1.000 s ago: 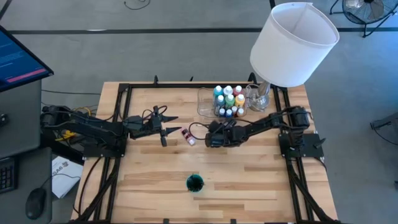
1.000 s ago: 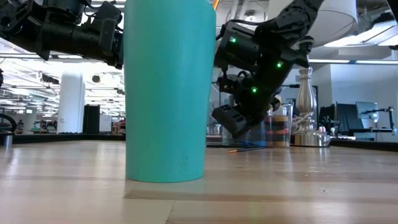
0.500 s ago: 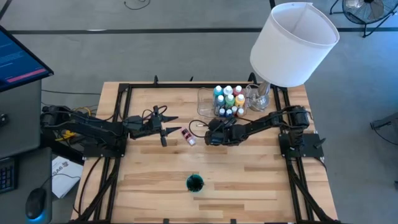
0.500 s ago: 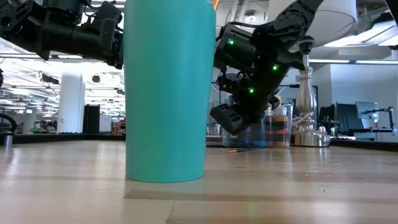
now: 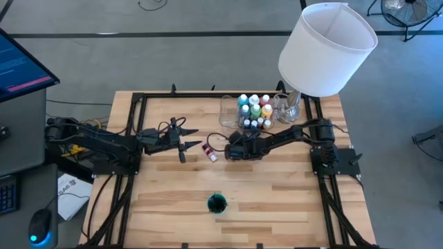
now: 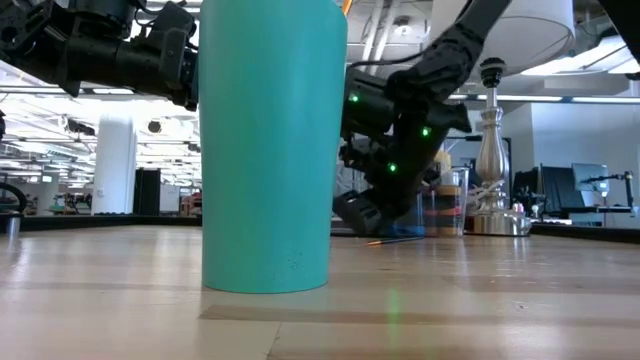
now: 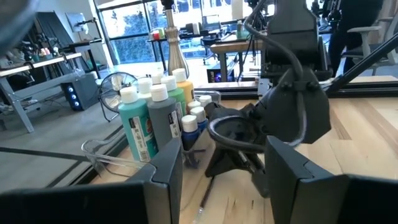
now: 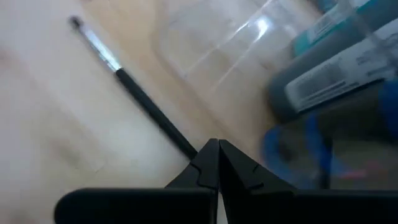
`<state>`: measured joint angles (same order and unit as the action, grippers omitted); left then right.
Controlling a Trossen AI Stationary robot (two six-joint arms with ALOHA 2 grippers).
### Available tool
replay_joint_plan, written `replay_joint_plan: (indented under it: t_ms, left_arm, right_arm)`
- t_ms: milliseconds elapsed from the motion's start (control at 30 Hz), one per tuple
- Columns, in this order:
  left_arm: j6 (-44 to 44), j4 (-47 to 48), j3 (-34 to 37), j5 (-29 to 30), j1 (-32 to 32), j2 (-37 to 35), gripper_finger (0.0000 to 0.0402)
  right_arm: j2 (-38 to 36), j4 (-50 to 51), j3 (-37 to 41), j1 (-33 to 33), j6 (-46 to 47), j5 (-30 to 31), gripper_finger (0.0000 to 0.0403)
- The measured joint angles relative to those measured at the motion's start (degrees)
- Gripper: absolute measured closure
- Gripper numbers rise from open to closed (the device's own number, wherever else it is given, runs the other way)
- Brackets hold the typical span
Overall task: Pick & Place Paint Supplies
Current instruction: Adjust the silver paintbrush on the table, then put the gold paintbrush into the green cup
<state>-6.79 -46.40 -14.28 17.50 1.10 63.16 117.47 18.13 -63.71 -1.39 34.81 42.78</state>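
A thin dark-handled brush (image 8: 137,93) lies flat on the wood next to the clear tray (image 5: 227,114), where several white-capped paint bottles (image 5: 254,111) stand upright. My right gripper (image 8: 217,149) is shut and slants down, its tips at the brush's handle end; in the high view my right gripper (image 5: 227,153) is mid-table. A small pinkish-red bottle (image 5: 210,152) lies on its side between the arms. My left gripper (image 5: 185,143) hovers level and open to the left of that bottle, nothing between its fingers. My right gripper's shut fingertips stand right at the brush's dark handle end (image 8: 186,144), coming from above on a slant. I cannot tell whether they touch it; the fingers themselves hide the spot.
A tall teal cup (image 5: 217,203) stands near the table's front edge and fills much of the low view. A lamp with a big white shade (image 5: 325,48) stands at the far right, its base (image 6: 490,180) beside the tray. A black frame rims the table.
My right gripper, shut throughout, has sunk toward the table and edged toward the table's left, closing in on the brush beside the tray. The brush and bottles have stayed where they were.
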Motion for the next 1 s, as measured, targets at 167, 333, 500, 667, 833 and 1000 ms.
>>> replay_joint_plan:
  t_ms: [167,333,500,667,833,1000]
  left_arm:
    - [0.0,0.0,0.0,0.0,0.0,0.0,0.028]
    - [0.0,0.0,0.0,0.0,0.0,0.0,0.028]
    - [0.1,0.1,0.0,0.0,0.0,0.0,0.028]
    - [0.1,0.0,0.0,0.0,0.0,0.0,0.028]
    - [0.2,0.1,0.0,0.0,0.0,0.0,0.028]
    - [0.2,0.1,0.0,-0.3,0.0,0.0,0.028]
  right_arm:
    - [-2.1,9.3,-3.5,-1.7,2.5,-8.8,0.0403]
    - [-2.4,19.0,-9.2,-4.8,4.1,-11.2,0.0403]
    - [-2.5,23.1,-13.7,-7.7,4.1,-7.7,0.0403]
    - [-2.5,28.8,-16.5,-9.4,4.3,-7.2,0.0403]
    - [-2.5,32.7,-16.5,-12.0,6.8,-7.0,0.0403]
    - [-2.7,37.6,-14.9,-14.9,18.5,-1.3,0.0403]
